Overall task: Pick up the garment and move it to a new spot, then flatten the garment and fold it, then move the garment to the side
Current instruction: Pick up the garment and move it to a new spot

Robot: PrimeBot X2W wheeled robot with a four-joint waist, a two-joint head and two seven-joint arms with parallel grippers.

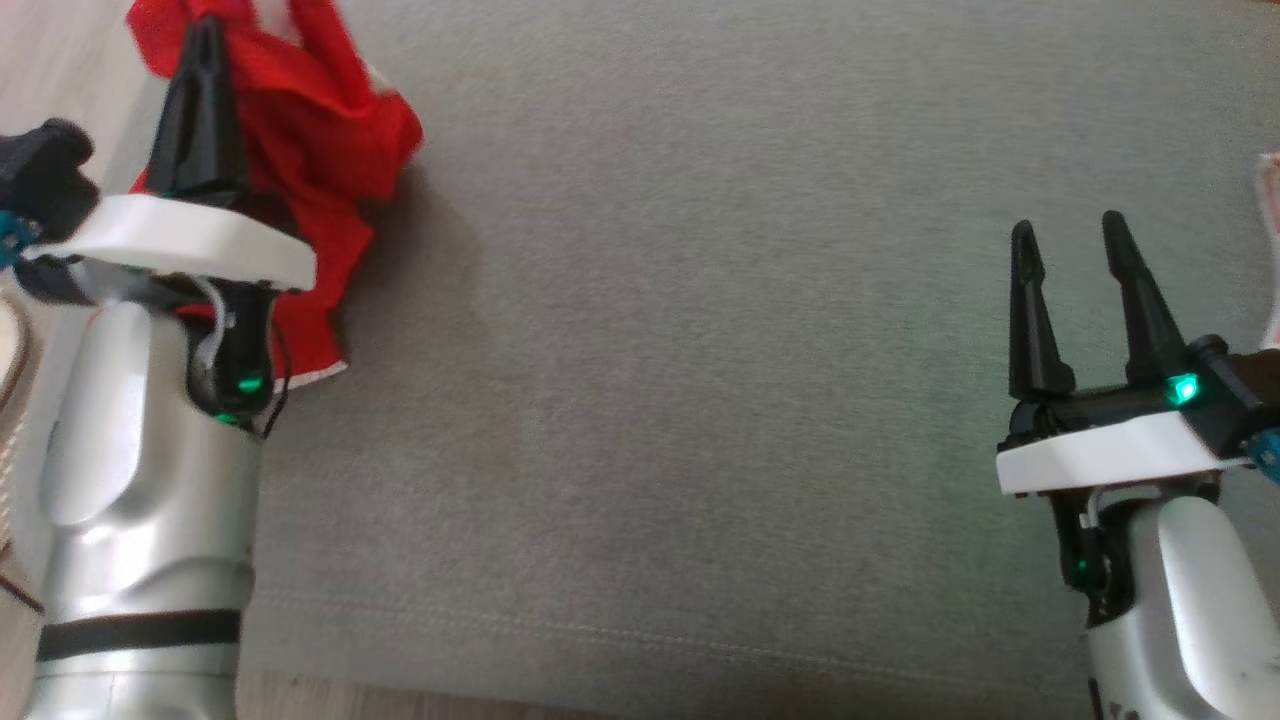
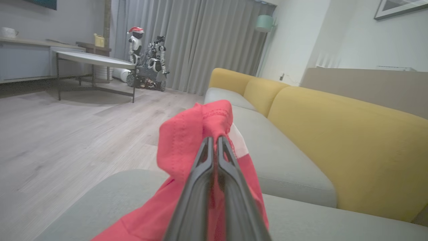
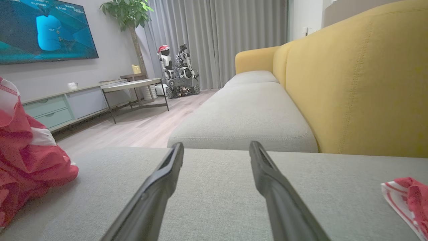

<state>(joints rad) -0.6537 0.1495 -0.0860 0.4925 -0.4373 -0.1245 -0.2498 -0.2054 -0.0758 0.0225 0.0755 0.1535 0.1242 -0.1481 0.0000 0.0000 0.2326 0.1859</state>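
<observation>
Grey sofa cushion [image 1: 700,350], upper left of the frame: my left claw [image 1: 207,30] is clamped on the red garment [image 1: 320,150]; at lower right my right claw [image 1: 1067,228] stands open, empty.

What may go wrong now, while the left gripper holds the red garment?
1. The left gripper pinches a small fold of the crumpled red fabric garment, so it may slip out on lifting.
2. The garment sits near the edge of the grey sofa cushion; if dropped, it may slide onto the pale wooden floor.
</observation>
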